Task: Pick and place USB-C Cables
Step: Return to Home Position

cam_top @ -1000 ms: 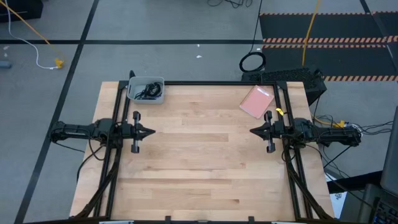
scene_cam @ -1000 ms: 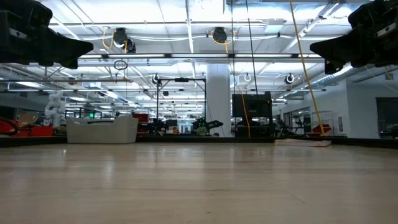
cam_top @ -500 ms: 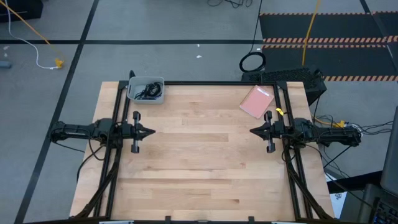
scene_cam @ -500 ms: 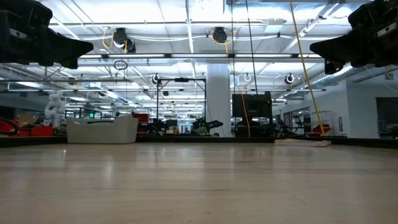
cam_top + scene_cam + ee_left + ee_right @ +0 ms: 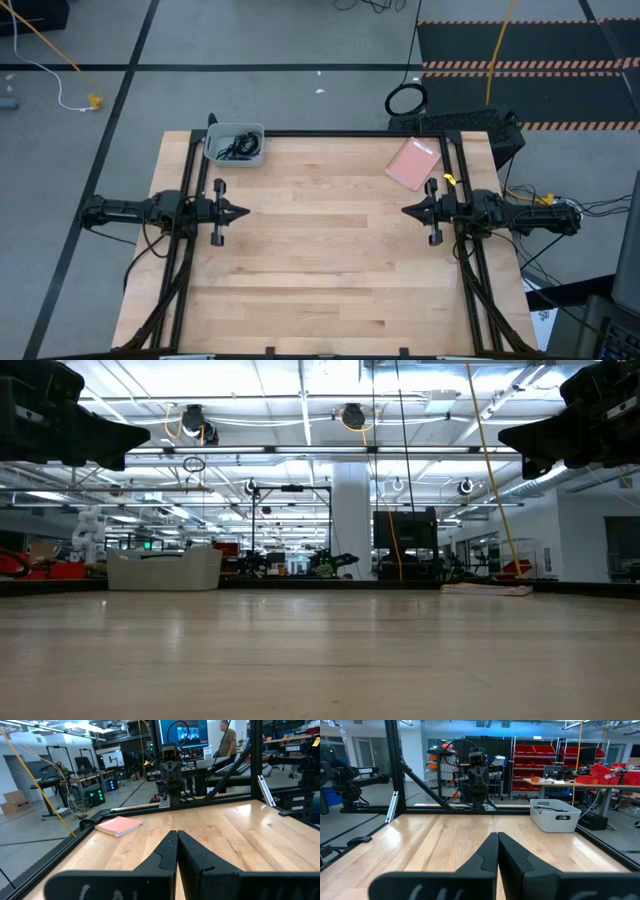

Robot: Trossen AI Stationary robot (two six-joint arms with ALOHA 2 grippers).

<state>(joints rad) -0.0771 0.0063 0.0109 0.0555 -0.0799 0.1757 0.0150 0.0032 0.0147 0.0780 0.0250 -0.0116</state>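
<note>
Dark cables (image 5: pixel 238 147) lie bundled in a small grey bin (image 5: pixel 233 156) at the table's far left corner; the bin (image 5: pixel 555 816) also shows in the right wrist view, and I cannot make out a blue-purple cable. My left gripper (image 5: pixel 246 212) hovers over the left side of the table, shut, pointing right. My right gripper (image 5: pixel 404 211) hovers over the right side, shut, pointing left. In each wrist view the fingertips meet: left (image 5: pixel 177 833), right (image 5: pixel 497 835). Both grippers hang above the table in the low view.
A pink notebook (image 5: pixel 412 163) lies flat near the table's far right corner. A black frame (image 5: pixel 350 132) runs along the table's far edge and sides. Bare wood (image 5: pixel 325 260) spreads between and in front of the arms. A person stands in the room behind (image 5: pixel 229 740).
</note>
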